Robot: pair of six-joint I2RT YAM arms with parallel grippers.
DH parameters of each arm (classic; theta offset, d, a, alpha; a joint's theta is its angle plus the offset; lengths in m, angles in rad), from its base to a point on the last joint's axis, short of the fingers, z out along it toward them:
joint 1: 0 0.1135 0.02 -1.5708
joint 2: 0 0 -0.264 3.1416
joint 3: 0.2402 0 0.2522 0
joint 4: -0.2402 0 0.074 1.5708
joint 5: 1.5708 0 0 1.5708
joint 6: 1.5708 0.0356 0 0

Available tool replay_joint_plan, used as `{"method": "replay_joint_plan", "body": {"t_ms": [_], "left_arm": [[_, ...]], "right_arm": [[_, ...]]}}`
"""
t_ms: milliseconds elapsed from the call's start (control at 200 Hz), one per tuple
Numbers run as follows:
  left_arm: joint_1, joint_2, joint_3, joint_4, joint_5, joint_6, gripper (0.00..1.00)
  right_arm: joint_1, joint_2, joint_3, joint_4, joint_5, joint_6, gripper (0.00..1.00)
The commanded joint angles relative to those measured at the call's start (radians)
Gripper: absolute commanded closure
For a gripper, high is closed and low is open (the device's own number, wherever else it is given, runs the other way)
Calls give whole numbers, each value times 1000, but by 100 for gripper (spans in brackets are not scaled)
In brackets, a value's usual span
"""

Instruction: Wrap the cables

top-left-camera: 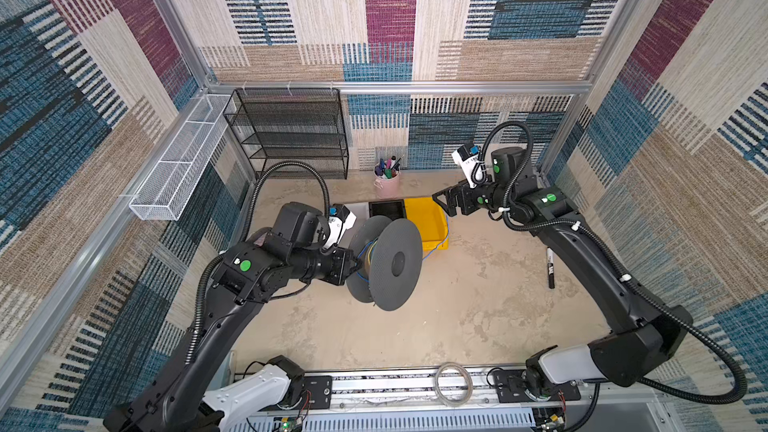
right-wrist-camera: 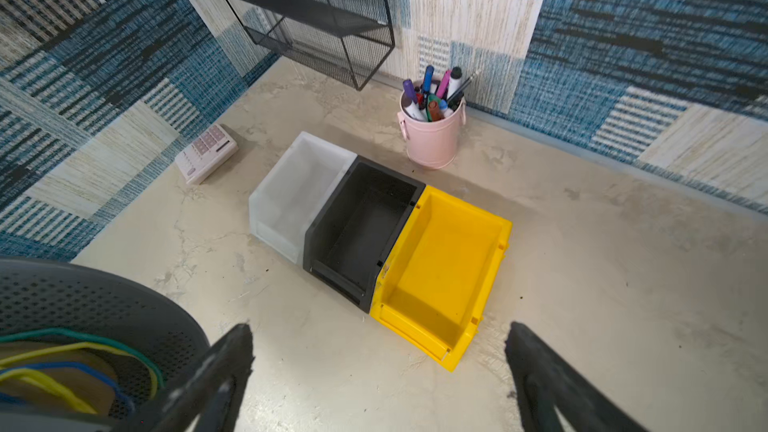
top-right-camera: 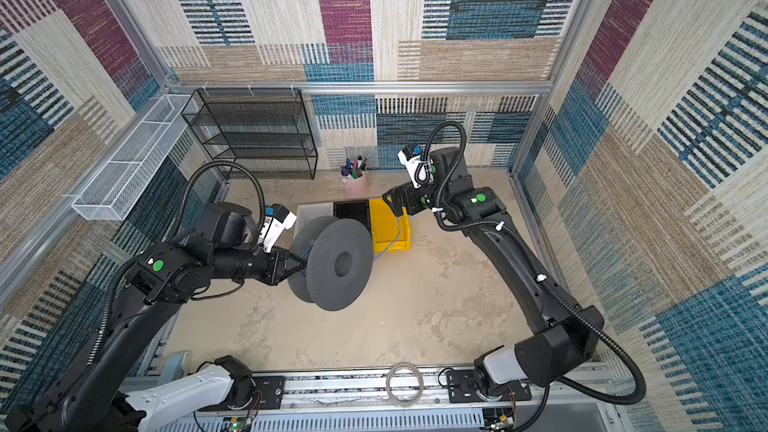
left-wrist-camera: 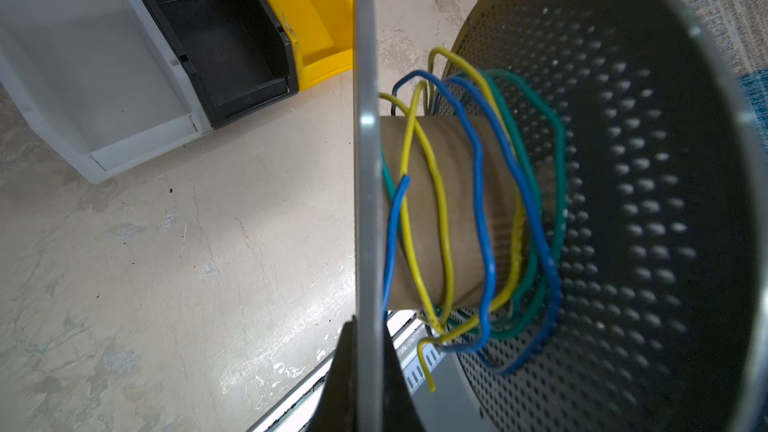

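- The left hand is clenched on one flange of the spool, which stands on edge above the tabletop.
- The cables, blue, yellow and green, lie in loose turns round the spool's brown core, between its two flanges.
- In both top views a blue one trails from the spool to the near edge of the yellow bin.
- The right hand is released, jaws wide apart and grasping nothing, above the bin's far corner and well apart from the spool.

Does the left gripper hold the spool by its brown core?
No, the left gripper is shut on the rim of one spool flange, apart from the brown core.
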State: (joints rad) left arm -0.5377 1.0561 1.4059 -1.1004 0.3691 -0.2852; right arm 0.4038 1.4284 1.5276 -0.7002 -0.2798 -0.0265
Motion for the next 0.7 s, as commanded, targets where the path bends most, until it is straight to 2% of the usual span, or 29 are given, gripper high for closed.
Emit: {"method": "replay_joint_plan", "body": {"t_ms": [0,80,170,346,571,696], "left_arm": [[0,-12,-2,39,21,32,100],[1,-21,-9,39,19,36,100],[1,-31,-21,41,18,39,100],[1,-53,-40,45,-8,58,100],[1,-98,-78,72,-122,98,100],[1,-125,-108,95,-162,122,100]], "right_arm": [[0,10,-14,48,35,36,3],[-9,49,1,26,65,61,4],[-35,77,0,42,17,96,5],[-97,160,35,32,-153,131,10],[-122,212,13,86,-488,164,19],[-123,202,11,76,-538,172,17]]}}
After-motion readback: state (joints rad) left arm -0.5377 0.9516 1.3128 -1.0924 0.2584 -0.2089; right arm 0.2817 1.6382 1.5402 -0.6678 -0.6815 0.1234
